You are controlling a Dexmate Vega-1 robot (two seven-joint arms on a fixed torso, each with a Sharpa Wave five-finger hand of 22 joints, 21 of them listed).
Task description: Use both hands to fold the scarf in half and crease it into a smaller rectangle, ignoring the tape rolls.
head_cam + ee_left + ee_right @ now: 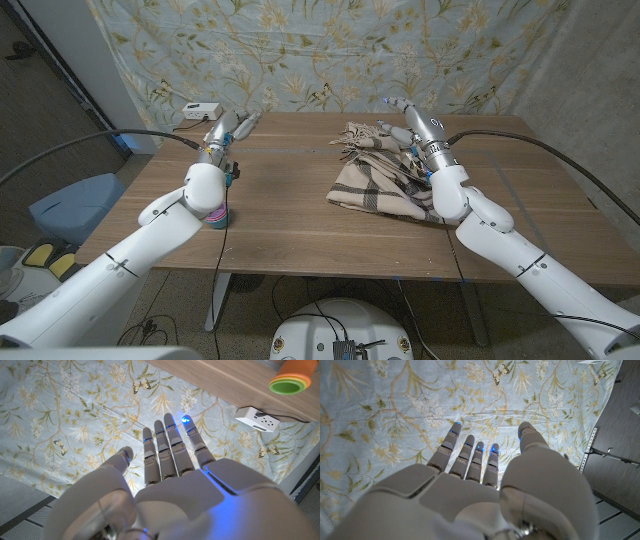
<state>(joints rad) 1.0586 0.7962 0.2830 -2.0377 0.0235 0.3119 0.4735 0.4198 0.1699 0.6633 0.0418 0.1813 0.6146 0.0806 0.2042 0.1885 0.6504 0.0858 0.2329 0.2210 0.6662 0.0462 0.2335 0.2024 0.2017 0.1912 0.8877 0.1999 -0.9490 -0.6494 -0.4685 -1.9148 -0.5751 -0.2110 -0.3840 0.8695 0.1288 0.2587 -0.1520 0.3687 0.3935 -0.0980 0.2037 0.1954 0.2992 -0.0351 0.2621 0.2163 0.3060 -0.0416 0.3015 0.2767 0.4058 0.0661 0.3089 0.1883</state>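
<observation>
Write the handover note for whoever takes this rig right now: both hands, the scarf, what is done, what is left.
Left hand: open, fingers straight, raised over the table's far left, holding nothing.
Right hand: open, raised at the scarf's far right edge, holding nothing.
Scarf: plaid, bunched in a loose heap right of centre on the table, fringe toward the far edge.
Done: no neat fold visible.
Left: grip it with both hands, fold in half, crease.

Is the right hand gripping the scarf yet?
No. The right hand is raised with fingers extended, holding nothing, while the scarf lies bunched on the table.
</observation>
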